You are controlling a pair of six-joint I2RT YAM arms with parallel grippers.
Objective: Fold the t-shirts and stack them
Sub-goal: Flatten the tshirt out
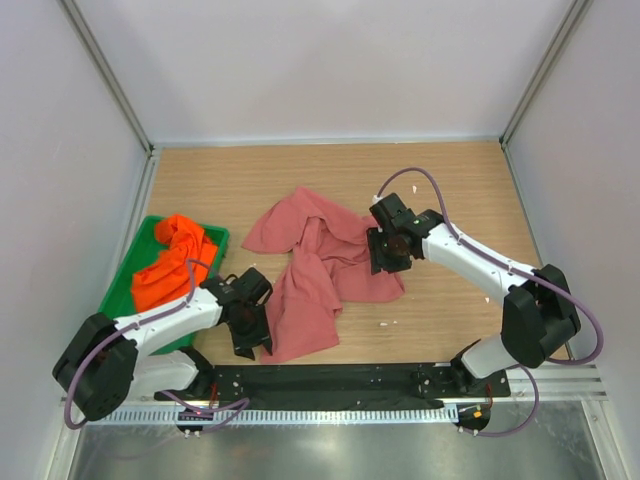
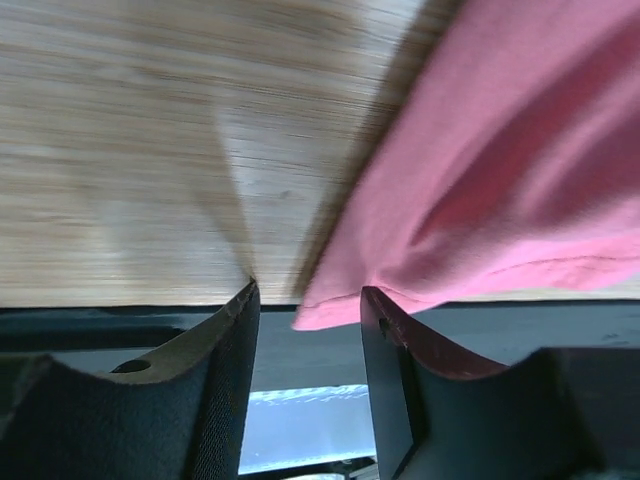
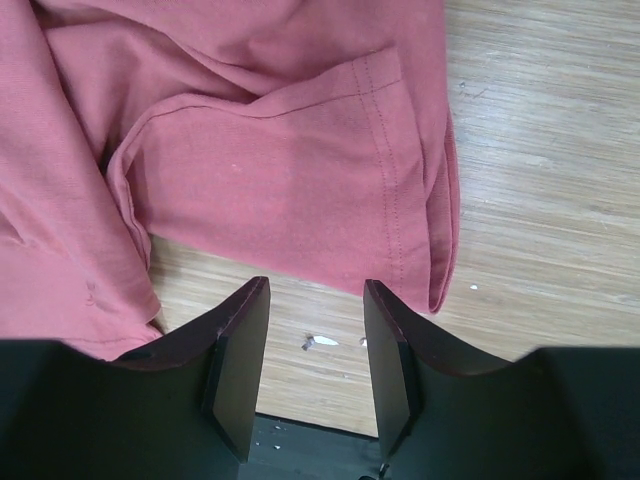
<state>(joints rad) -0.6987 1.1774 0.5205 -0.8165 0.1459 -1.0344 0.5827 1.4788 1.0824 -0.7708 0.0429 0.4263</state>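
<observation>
The dusty rose-pink t-shirt [image 1: 315, 265] lies crumpled and spread on the wooden table's middle. The bright orange t-shirt [image 1: 170, 262] is bunched up in the green tray. My left gripper [image 1: 247, 340] is open at the pink shirt's near left corner; in the left wrist view that corner [image 2: 480, 170] hangs just at the open fingertips of the gripper [image 2: 305, 295], not clamped. My right gripper [image 1: 386, 262] is open over the shirt's right edge; in the right wrist view it [image 3: 315, 285] hovers just short of a stitched hem of the pink cloth [image 3: 280, 170].
The green tray [image 1: 122, 285] stands at the left, next to the left arm. A black strip [image 1: 330, 378] runs along the table's near edge. Small white specks [image 3: 320, 342] lie on the wood. Side walls enclose the table.
</observation>
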